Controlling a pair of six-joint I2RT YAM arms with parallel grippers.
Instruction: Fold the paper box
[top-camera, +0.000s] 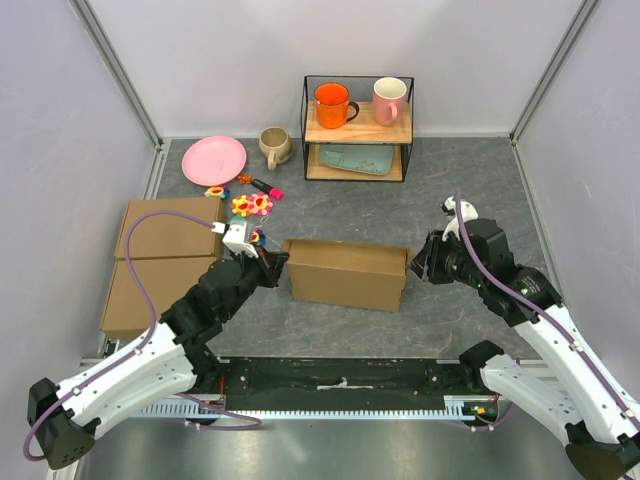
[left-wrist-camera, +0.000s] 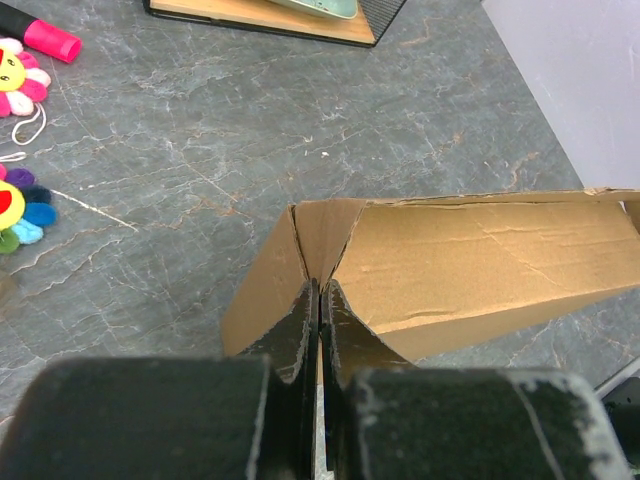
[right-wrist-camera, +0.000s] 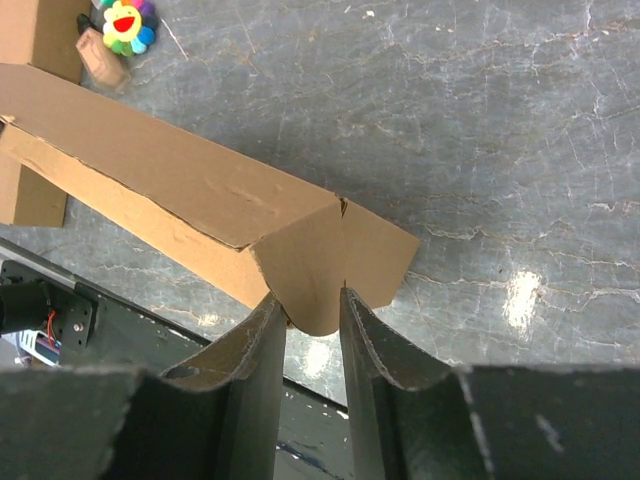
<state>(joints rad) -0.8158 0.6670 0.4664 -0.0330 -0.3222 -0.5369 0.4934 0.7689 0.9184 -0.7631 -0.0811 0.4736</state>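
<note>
The paper box (top-camera: 345, 272) lies mid-way across the table (top-camera: 450, 190), with the left end effector (top-camera: 272, 262) at its left end and the right end effector (top-camera: 418, 262) at its right. Behind it stands a shelf (top-camera: 358, 128) — two mugs (top-camera: 331, 104) on top, a tray (top-camera: 357, 158) below. Left of the shelf sit a cup (top-camera: 274, 146) and a plate (top-camera: 213, 159), with toys (top-camera: 250, 205) before them. Two flat boxes (top-camera: 165, 232) lie edge to edge at the table's left side.

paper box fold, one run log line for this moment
paper box: partly folded | left claw: shut on box's left end | right claw: open, box's right end flap between its jaws
</note>
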